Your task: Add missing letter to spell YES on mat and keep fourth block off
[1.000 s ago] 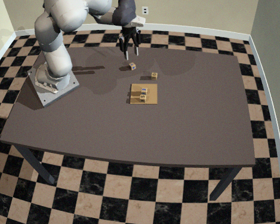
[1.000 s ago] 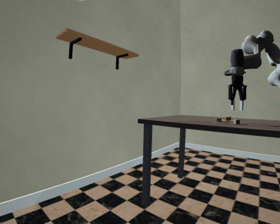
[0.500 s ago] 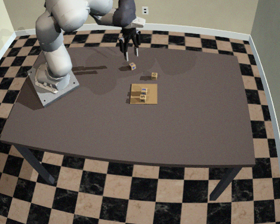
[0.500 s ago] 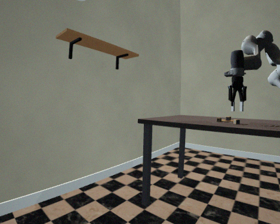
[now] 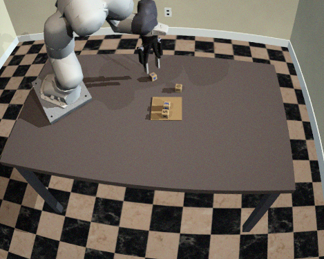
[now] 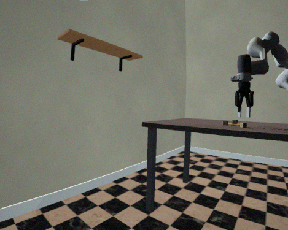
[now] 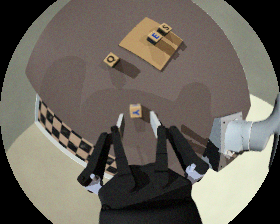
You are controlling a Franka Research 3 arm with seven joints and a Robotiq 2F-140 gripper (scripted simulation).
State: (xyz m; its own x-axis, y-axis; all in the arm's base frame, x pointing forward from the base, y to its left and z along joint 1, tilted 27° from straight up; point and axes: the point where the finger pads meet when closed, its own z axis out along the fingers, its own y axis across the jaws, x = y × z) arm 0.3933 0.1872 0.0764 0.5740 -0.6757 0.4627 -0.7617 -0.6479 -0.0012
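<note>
My gripper (image 5: pixel 153 68) (image 6: pixel 244 115) (image 7: pixel 137 118) is partly open and empty, well above the table, with the Y block showing just beyond its fingertips in the wrist view. The Y block (image 5: pixel 153 77) (image 7: pixel 135 111) lies on the table, blue Y on top, off the mat. The tan mat (image 5: pixel 175 115) (image 7: pixel 135 42) lies flat. On it the E block (image 5: pixel 166 105) (image 7: pixel 154 36), with a blue letter, and the S block (image 5: pixel 165 114) (image 7: pixel 164 28), with a dark letter, lie side by side. The Q block (image 5: pixel 178 88) (image 7: pixel 111 60) lies off the mat, dark Q on top.
The Q block stands near the mat, farther from the robot base (image 5: pixel 59 91) than the Y block. The brown table (image 5: pixel 213 148) (image 6: pixel 186 124) extends around them. A wall shelf (image 6: pixel 101 46) hangs far from the arm.
</note>
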